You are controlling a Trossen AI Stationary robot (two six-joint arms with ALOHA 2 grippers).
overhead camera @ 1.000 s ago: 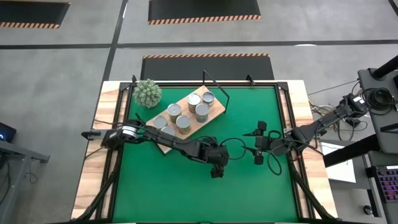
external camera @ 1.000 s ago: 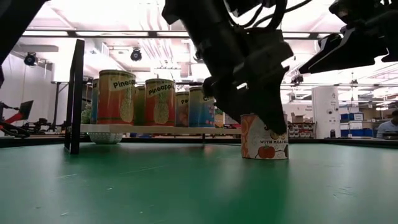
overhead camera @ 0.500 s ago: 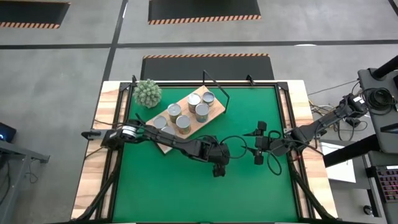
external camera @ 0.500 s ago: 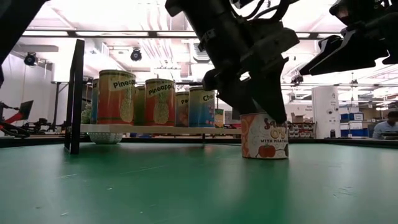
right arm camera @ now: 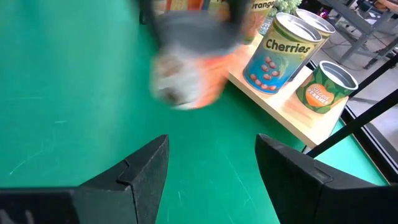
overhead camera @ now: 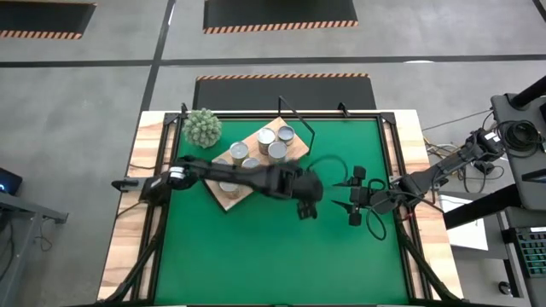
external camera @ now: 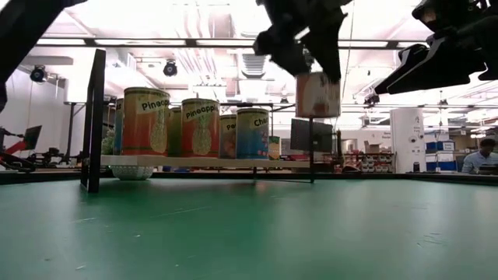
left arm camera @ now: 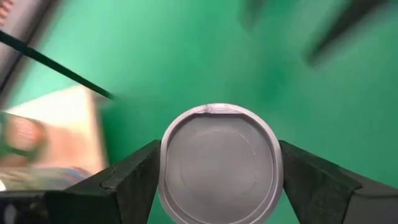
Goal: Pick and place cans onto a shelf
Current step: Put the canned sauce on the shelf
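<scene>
My left gripper (overhead camera: pixel 305 205) is shut on a can (external camera: pixel 317 95) with an orange-and-white label. It hangs high above the green mat, right of the shelf. Its silver top (left arm camera: pixel 217 163) shows at the bottom centre of the left wrist view. The shelf (overhead camera: pixel 232 194), a light wood board with a black wire frame (external camera: pixel 96 117), lies at the far left. Several cans (overhead camera: pixel 275 151) stand upright on it, among them a Cherries can (right arm camera: pixel 277 56). My right gripper (right arm camera: pixel 214 171) waits open at the right (overhead camera: pixel 354 200), with nothing between its fingers. My left gripper pinches the can between its two fingers, one on each opposite side of the wall just below the top rim (left arm camera: pixel 163 163). The fingers (left arm camera: pixel 134 183) come from above, slanting down. The can hangs upright, its bottom (external camera: pixel 317 115) well clear of the mat.
A spiky green ball plant (overhead camera: pixel 203 126) sits at the far left corner, beside the shelf. The green mat (overhead camera: pixel 256 256) is bare in front and to the right of the shelf. A person (external camera: pixel 486 155) sits in the room beyond the table.
My left gripper has risen with the can and gone a little toward the table's far edge. The can stood on the mat a second ago; it now hangs clear, upright, about level with the tops of the shelved cans.
</scene>
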